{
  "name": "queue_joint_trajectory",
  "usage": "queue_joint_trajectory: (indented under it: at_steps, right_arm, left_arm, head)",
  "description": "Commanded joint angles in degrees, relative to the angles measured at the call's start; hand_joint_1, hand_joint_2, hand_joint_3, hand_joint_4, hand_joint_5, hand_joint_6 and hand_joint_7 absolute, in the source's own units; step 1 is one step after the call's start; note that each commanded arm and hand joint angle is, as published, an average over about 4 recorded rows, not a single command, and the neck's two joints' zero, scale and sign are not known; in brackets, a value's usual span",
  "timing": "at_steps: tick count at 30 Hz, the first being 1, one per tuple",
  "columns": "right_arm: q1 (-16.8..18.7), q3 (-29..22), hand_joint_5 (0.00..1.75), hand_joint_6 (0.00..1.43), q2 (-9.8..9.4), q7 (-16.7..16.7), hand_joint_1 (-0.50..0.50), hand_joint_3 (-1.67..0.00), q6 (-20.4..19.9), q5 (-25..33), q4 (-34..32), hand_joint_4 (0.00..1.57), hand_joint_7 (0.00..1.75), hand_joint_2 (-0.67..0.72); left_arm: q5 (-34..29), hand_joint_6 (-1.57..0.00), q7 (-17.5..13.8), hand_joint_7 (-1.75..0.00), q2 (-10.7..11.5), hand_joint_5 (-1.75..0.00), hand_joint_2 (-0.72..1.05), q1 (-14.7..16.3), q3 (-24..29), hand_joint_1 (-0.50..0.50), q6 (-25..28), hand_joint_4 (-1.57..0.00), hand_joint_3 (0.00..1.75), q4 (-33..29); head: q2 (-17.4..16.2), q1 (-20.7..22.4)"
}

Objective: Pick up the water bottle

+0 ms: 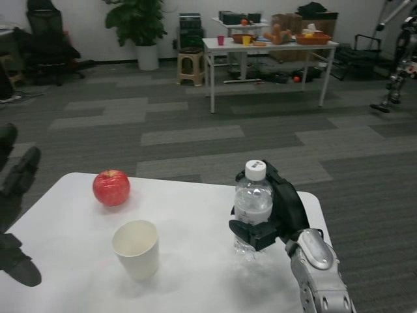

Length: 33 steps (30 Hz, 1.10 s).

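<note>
Three things share the white tabletop [189,202] right now: a red apple [111,188], a paper cup [136,248] and the water bottle [253,206]. The bottle is the one to watch. It stands upright toward the right side of the tabletop, clear plastic with a white cap, and the right hand [277,218] is wrapped around it from the right. The black fingers [251,235] curl across the lower front of the bottle, while the rest of the hand rises behind it nearly up to the cap. So the fingers are holding the bottle, closed snugly against its body. Whether the base is touching the tabletop or just clear of it, I cannot tell. The silver forearm runs down to the bottom right corner.

Over on the far left, the left hand [16,189] hangs at the table's edge, well apart from everything, with nothing in it and its dark fingers spread out.

The apple sits toward the back left of the tabletop, and the cup stands upright just in front of it, nearer the robot, mouth open to the ceiling. Both are well clear of the bottle.

Beyond, across grey carpet, a second white table [267,45] carries assorted items, with a wooden stool [191,66] and a potted plant [140,29] beside it.
</note>
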Motion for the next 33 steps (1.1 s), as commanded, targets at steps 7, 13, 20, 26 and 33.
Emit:
queue_joint_trajectory:
  at_steps: [7, 13, 20, 26, 33]
  right_arm:
    - [-5.54, 14.16, 1.55, 0.36, -5.14, -10.50, 0.46, -1.51, -15.78, -0.29, 6.32, 1.12, 1.54, 0.09]
    - [-9.52, 16.71, 1.55, 0.39, -5.25, -12.59, 0.46, -1.51, -27.28, -0.26, 14.38, 1.15, 1.54, 0.09]
    - [-10.95, 19.13, 1.55, 0.46, -6.15, -15.09, 0.44, -1.51, -29.38, -0.40, 16.95, 1.17, 1.54, 0.09]
    - [-12.02, 21.08, 1.55, 0.48, -6.61, -16.15, 0.46, -1.51, -30.57, -0.33, 19.17, 1.20, 1.54, 0.09]
    - [-13.30, 22.60, 1.55, 0.48, -6.61, -16.37, 0.46, -1.51, -31.12, -0.33, 21.09, 1.20, 1.54, 0.09]
  left_arm:
    - [-2.25, 0.00, -0.07, 0.00, 0.56, 0.00, -0.64, -1.74, -5.07, -0.50, -0.32, 0.00, 0.09, -1.17]
    - [-2.40, 0.00, -0.07, 0.00, 0.72, 0.00, -0.64, -1.98, -5.82, -0.50, -0.32, 0.00, 0.09, -1.36]
    - [-2.89, 0.00, -0.07, 0.00, 0.80, 0.00, -0.64, -2.53, -7.51, -0.50, -0.32, 0.00, 0.09, -1.36]
    - [-3.44, 0.00, -0.07, 0.00, 0.80, 0.00, -0.64, -2.93, -8.85, -0.50, -0.32, 0.00, 0.09, -1.39]
    - [-3.46, 0.00, -0.07, 0.00, 0.72, 0.00, -0.64, -2.86, -9.47, -0.50, -0.32, 0.00, 0.09, -1.67]
  head:
    - [1.48, 4.58]
    - [1.91, 4.58]
    - [1.92, 4.65]
    - [1.76, 4.70]
    - [1.75, 5.47]
